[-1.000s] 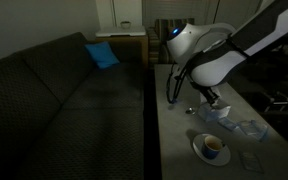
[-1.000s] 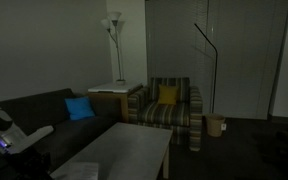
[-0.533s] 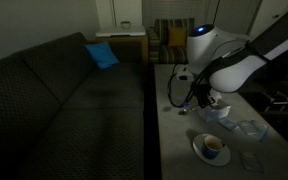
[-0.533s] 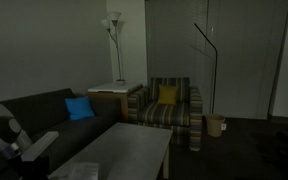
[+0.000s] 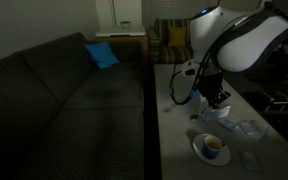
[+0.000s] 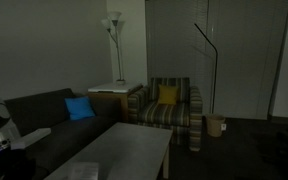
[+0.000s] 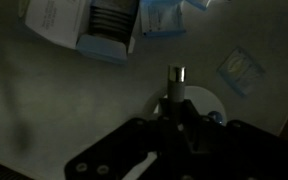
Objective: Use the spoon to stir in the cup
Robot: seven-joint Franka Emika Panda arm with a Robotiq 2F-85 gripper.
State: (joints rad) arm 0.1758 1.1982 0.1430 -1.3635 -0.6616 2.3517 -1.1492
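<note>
The small dark blue cup point(image 5: 213, 146) stands on a white saucer point(image 5: 197, 150) near the front of the pale table point(image 5: 174, 140). My gripper point(image 5: 217, 103) hangs over the table, a little behind the cup. In the wrist view the gripper point(image 7: 176, 112) is shut on a thin metal rod, the spoon point(image 7: 176, 82), which points away from the camera toward the table. The white saucer point(image 7: 206, 100) shows just past the fingers. The jaws hide the cup in that view. The spoon shows as a small shiny piece just below the gripper in the first exterior view.
Pale blue boxy items point(image 5: 246, 128) and a flat packet point(image 7: 239, 70) lie beside the saucer; a white-and-blue box point(image 7: 84, 25) lies farther off. A dark sofa point(image 5: 74, 90) with a blue cushion point(image 5: 102, 54) runs along the table. A striped armchair point(image 6: 172, 105) and floor lamp point(image 6: 114, 40) stand behind.
The arm's upper body has swung up and to the right, while the gripper has stayed low over the table behind the cup. The jaws have closed on the spoon.
</note>
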